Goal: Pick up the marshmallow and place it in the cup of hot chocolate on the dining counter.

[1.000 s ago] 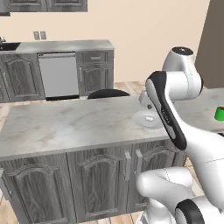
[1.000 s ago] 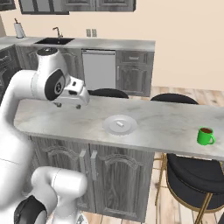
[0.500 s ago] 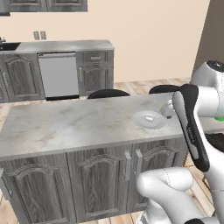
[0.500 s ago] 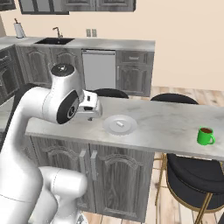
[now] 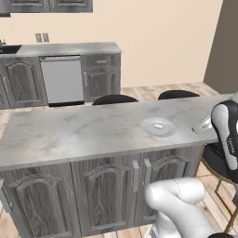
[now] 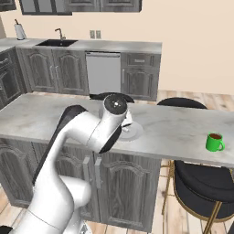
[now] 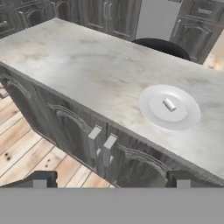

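Counter (image 5: 69,132): long pale grey marble-look slab over dark grey panelled doors. Stools (image 6: 201,180): black round seats at its far side and right end. Plate (image 7: 188,118): round, white, shallow, lying flat on the slab near its front edge. Mug (image 6: 213,142): bright green, upright, dark brown liquid inside, handle to its right in the right base view, well apart from the plate toward the slab's right end. Marshmallow (image 7: 169,104): tiny white stubby cylinder, lying on its side at the plate's centre, long axis diagonal in the hand view. Gripper (image 7: 109,180): fingers (image 7: 41,179) spread wide, empty, above the floor before the cabinet doors.
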